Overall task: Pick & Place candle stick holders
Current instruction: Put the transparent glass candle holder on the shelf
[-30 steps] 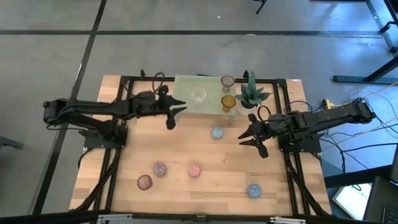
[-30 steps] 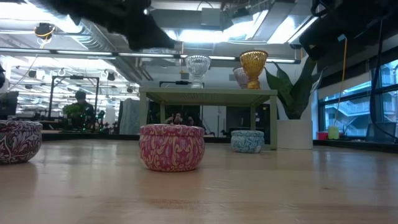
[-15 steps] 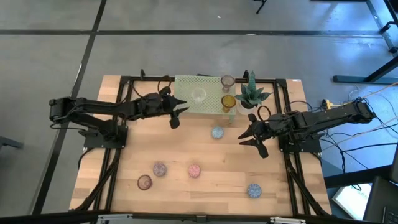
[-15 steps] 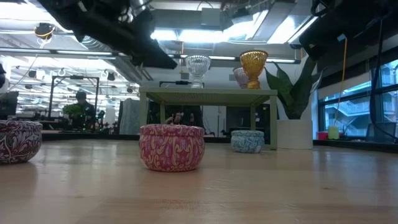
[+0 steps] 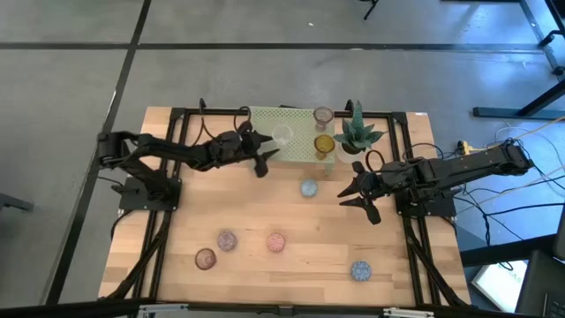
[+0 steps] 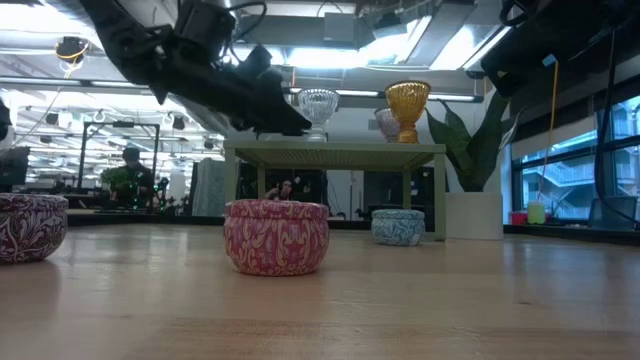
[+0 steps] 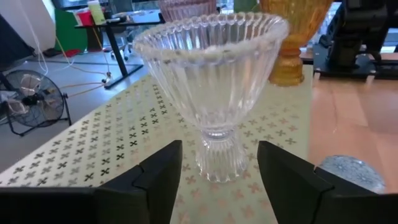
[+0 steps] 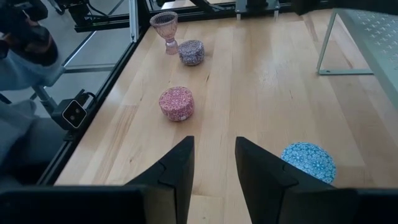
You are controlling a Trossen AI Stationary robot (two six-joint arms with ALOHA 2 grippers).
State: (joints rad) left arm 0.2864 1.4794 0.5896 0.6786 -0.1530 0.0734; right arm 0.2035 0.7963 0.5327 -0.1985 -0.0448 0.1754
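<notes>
Hovering my left end effector [image 7: 214, 186], fingers spread, around the clear holder [image 7: 211, 81] on the stand [image 5: 265, 119]; five holders await on the surface [image 5: 177, 221].

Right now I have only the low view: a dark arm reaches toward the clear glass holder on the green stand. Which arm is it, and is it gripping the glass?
Observer: It is the left gripper. In its wrist view the fingers stand apart on either side of the clear holder, touching nothing.
Operator: And the right gripper? I can see only part of it.
Observer: The right gripper is over the table's right side, near the potted plant, open and empty.
Operator: How many holders are on the bare table?
Observer: Five: the blue holder by the stand, the mauve holder, the pink holder, the stemmed holder and the front blue holder.
</notes>
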